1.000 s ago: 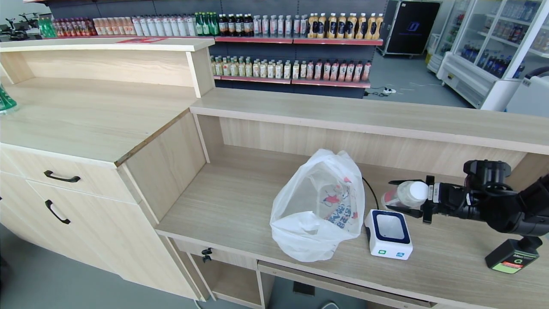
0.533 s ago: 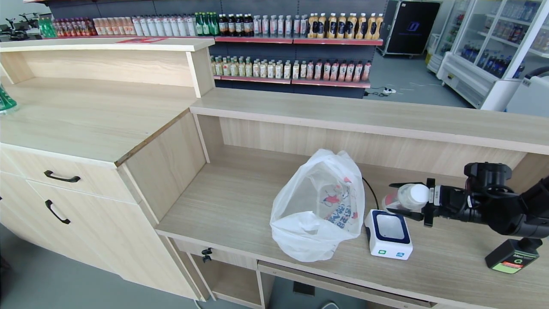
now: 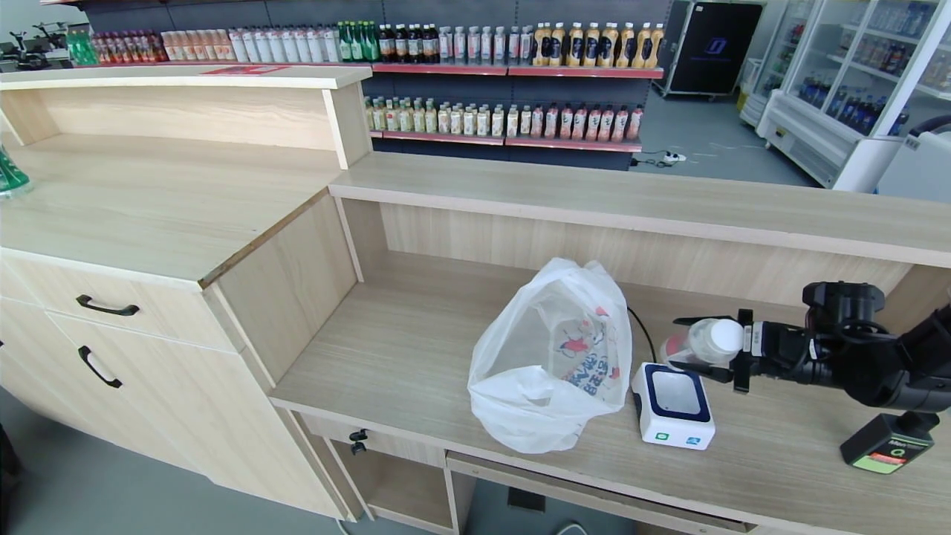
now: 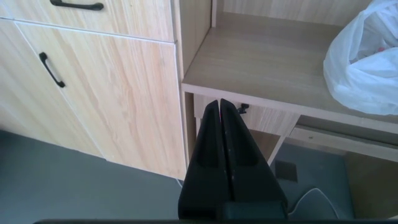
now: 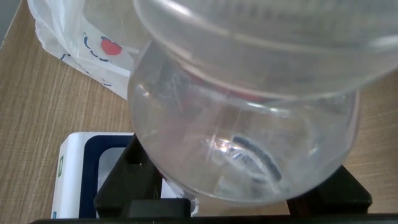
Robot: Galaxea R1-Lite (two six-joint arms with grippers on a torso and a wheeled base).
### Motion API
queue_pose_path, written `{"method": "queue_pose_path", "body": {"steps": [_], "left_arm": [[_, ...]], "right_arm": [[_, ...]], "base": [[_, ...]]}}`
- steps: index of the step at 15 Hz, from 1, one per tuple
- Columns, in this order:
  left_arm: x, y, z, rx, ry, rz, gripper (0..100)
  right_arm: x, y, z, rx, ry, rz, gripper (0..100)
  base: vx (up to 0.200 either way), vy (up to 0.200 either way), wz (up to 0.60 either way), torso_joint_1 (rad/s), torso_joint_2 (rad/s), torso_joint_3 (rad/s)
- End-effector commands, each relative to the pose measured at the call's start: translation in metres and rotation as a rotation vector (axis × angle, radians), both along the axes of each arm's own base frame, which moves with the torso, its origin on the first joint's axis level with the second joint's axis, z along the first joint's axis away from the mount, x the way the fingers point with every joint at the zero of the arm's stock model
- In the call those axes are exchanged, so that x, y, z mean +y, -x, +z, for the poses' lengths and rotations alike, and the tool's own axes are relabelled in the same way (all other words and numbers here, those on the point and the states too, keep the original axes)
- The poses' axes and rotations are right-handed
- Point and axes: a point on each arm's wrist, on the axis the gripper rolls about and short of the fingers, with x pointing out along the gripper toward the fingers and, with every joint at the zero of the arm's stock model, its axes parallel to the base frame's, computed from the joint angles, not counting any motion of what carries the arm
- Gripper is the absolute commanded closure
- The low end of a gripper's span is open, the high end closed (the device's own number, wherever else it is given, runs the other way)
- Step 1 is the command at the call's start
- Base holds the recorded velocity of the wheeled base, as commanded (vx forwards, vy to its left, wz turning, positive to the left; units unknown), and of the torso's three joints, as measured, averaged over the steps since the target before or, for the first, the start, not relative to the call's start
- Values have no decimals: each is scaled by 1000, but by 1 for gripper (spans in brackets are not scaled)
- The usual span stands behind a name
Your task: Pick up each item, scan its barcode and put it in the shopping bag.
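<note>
We hold one clear bottle (image 3: 706,340) in the right gripper (image 3: 680,343), roughly upright, cap up, base down; left gripper (image 4: 220,104) clenched.

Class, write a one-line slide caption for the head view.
Right gripper holds a clear bottle near the scanner, beside the white bag.

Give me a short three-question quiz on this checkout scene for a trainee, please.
1. True or false: the right claw is empty.
2. What stands beside the bag? A) scanner B) basket C) scale
3. Fill in: the left claw is ___ (open or shut).
Key: 1 false, it grips the bottle; 2 A; 3 shut.
</note>
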Motion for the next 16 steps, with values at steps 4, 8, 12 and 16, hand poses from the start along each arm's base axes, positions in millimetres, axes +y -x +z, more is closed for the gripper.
{"method": "queue_pose_path", "body": {"steps": [4,8,12,16], "left_arm": [[0,0,0,0,-1,1,100],[0,0,0,0,1,1,100],[0,0,0,0,-1,1,100],[0,0,0,0,1,1,100]], "right_arm": [[1,-6,-4,1,-5,12,100],[3,-7,-8,11,-7,18,100],[3,-11,-10,9,-9,25,100],[4,-8,-7,7,-11,27,100]], "base": [[0,0,0,0,0,0],[0,0,0,0,0,0],[0,0,0,0,0,0],[0,0,0,0,0,0]]}}
